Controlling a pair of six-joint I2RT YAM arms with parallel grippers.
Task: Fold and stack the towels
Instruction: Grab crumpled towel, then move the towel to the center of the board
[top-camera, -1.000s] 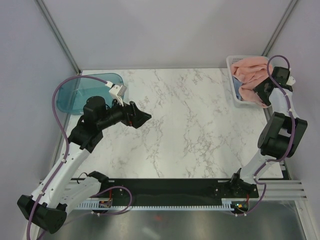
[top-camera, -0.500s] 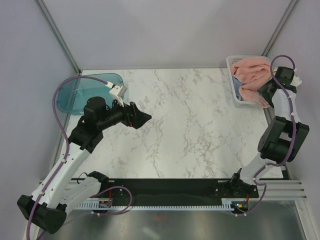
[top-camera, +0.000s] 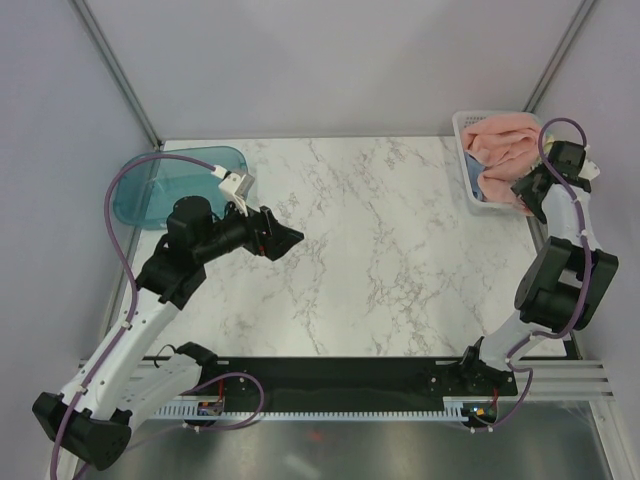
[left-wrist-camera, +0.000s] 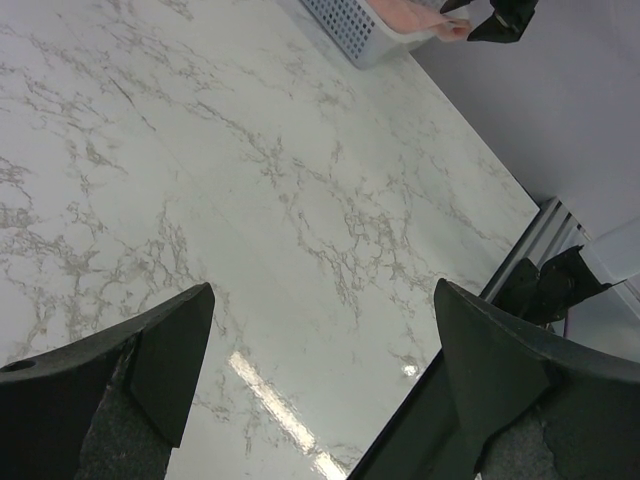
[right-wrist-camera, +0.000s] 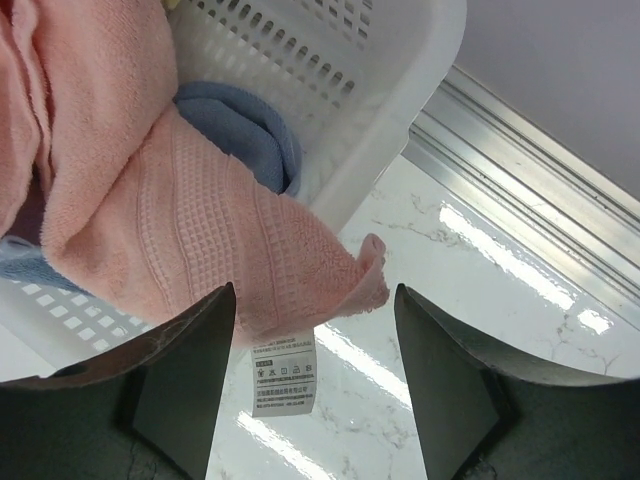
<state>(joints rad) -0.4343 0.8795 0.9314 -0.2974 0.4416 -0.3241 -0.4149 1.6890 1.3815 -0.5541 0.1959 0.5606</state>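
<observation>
- The right gripper sits at the near corner of the white mesh basket, upper right of the top view; judged, it is there because the towels have to come out of the basket before any folding can start
- Its fingers stand well apart and clamp nothing; in the right wrist view they frame the lower half of the picture
- The salmon-pink towel is heaped in the basket and spills over its rim; its loose corner, with the white tag hanging below, lies in the gap between the two fingers, nearer the right one; whether either finger touches cloth I cannot tell
- The light blue towel lies under the pink one, inside the basket, above and clear of the fingers
- The pale yellow towel shows only as a small patch in the basket; the rest may be buried beneath the others
- The left gripper hangs over the marble table, left of centre in the top view, beside the teal tray; its jaws are spread wide with nothing in them
- Judged, it waits there, well apart from the towels, to take a second corner once a towel is laid out on the table
</observation>
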